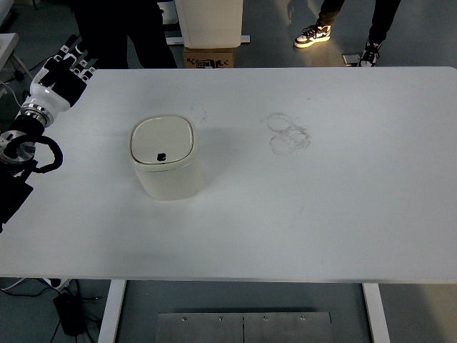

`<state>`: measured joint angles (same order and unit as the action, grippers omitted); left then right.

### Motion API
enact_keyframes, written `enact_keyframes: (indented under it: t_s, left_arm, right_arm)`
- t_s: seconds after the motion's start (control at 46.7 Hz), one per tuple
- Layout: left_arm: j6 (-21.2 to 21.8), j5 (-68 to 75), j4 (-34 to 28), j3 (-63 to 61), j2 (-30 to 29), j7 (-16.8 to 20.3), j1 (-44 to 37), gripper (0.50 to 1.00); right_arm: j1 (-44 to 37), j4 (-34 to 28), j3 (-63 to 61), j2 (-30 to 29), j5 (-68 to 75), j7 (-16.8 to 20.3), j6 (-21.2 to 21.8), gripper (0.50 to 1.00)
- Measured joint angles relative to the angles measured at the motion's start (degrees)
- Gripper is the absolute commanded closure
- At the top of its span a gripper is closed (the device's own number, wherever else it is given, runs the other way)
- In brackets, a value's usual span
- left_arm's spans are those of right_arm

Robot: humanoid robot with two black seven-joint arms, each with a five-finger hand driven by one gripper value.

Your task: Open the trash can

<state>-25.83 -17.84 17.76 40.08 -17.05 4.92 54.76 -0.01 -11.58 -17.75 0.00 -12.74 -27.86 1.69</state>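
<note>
Trash can (166, 157) sits left-centre on bench (343, 214), lid shut. Left hand (66, 71) hovers off far-left corner, fingers relaxed, holding nothing, well apart from can. Risk imo: can looks light, off-centre push on lid could slide or tip it.

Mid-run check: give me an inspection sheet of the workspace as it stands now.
Surface: white table, faint ring smudges right of centre.
Job's things: trash can upright, left of centre, lid closed.
Clutter: nothing seen.
Grippers: left hand at the table's far-left corner, apart from the can, holding nothing; right hand not in view.
Cables: black cable looped on the left arm; power brick on the floor.
Surroundings: cardboard box, a person's shoes beyond the table.
</note>
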Motion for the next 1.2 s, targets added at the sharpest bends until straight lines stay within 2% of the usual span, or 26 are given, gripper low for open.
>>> enact_keyframes:
  t_s: [0.578,0.664,0.835,0.92,1.199]
  left_arm:
    - [0.1,-0.4,0.8,0.0,-0.6,-0.6,0.6,0.500]
    - [0.5,-0.4,4.6,-0.1,-1.6,-0.8,0.8,0.500]
    - [4.9,-0.4,15.7,-0.1,-6.2,-0.9,-1.2,0.500]
    - [6.6,-0.5,19.3,-0.2,-7.9,-0.8,-1.4,0.500]
    - [6.8,1.6,30.1,-4.4,-19.0,-1.0,1.6,0.500]
  right_arm:
    - [0.0,0.0,0.0,0.0,0.0,0.0,0.0,0.509]
    - [0.0,0.0,0.0,0.0,0.0,0.0,0.0,0.509]
    - [0.0,0.0,0.0,0.0,0.0,0.0,0.0,0.509]
    - [0.0,0.0,0.0,0.0,0.0,0.0,0.0,0.509]
    - [0.0,0.0,0.0,0.0,0.0,0.0,0.0,0.509]
